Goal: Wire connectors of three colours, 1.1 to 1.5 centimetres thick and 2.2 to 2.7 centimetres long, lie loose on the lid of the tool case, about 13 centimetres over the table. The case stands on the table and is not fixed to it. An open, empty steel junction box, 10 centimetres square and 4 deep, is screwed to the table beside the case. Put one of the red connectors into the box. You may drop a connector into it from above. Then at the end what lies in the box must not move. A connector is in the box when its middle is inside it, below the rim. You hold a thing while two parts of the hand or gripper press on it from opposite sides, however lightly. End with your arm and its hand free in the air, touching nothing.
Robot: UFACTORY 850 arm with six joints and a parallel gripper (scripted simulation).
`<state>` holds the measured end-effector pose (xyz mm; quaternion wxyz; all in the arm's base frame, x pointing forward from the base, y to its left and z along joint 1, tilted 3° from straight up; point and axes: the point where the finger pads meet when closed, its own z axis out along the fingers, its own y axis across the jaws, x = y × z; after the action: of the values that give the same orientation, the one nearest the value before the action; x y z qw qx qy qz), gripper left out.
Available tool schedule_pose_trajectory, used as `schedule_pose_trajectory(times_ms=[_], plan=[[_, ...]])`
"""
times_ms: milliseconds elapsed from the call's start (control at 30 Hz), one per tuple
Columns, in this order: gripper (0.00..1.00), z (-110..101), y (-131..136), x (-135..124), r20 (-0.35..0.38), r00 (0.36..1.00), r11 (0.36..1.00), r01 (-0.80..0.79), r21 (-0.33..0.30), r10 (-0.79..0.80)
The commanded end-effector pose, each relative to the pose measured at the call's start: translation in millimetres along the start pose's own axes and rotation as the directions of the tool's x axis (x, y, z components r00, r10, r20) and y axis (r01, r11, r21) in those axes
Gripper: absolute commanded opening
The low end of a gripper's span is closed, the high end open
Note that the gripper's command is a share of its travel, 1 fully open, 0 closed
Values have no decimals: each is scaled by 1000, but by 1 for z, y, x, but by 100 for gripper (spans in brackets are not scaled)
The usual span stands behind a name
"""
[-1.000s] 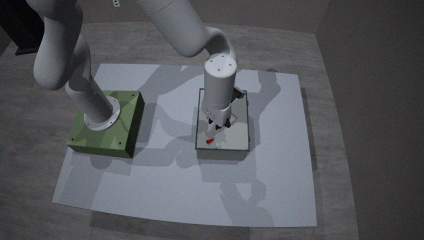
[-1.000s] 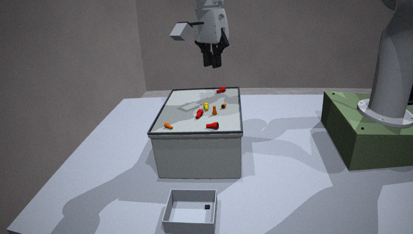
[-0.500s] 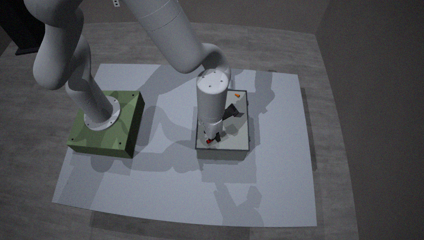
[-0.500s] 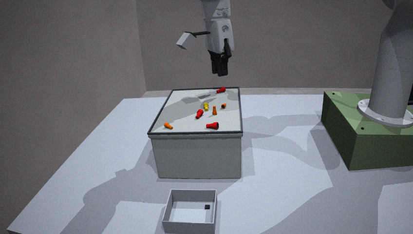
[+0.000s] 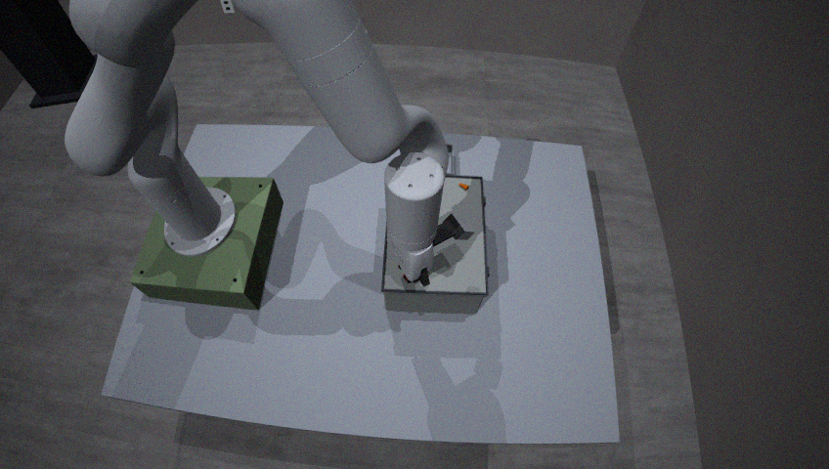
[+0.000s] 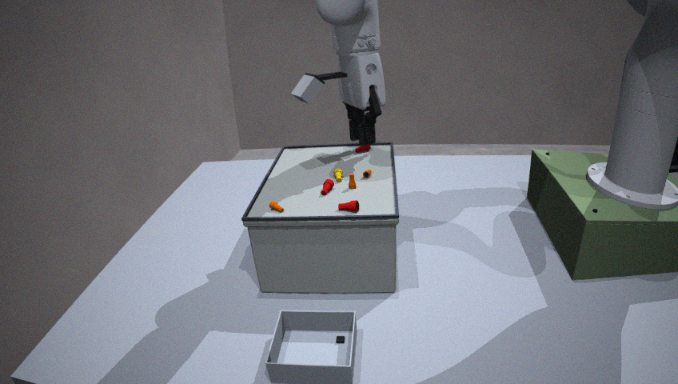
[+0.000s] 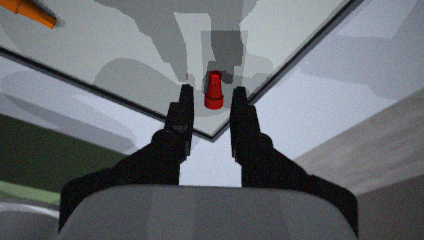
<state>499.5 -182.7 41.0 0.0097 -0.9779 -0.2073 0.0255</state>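
A red connector (image 7: 214, 90) lies on the tool case lid (image 6: 325, 182) close to its far corner; it also shows in the exterior view (image 6: 362, 149). My gripper (image 7: 212, 101) points straight down over it, partly open, with a fingertip on each side and a gap to each. In the exterior view the fingertips (image 6: 364, 138) hang just above the connector. Two more red connectors (image 6: 327, 186) (image 6: 348, 206) lie nearer the lid's front. The open steel junction box (image 6: 311, 346) stands empty on the table in front of the case. In the top view the arm hides most of the gripper (image 5: 416, 278).
A yellow connector (image 6: 338, 174) and three orange ones (image 6: 352, 181) (image 6: 366, 174) (image 6: 276, 206) lie on the lid. The lid's edge and corner are right beside the fingers. The green robot base (image 6: 604, 214) stands to the right of the case.
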Motion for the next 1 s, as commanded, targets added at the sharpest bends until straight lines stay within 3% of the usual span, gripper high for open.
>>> schedule_pose_trajectory(times_ms=[0,733,967], plan=[[30,1,1,1,-2,1000,1000,0,-2,0],[30,1,2,2,-2,1000,1000,0,-2,0],[30,19,2,2,-2,1000,1000,0,-2,0]])
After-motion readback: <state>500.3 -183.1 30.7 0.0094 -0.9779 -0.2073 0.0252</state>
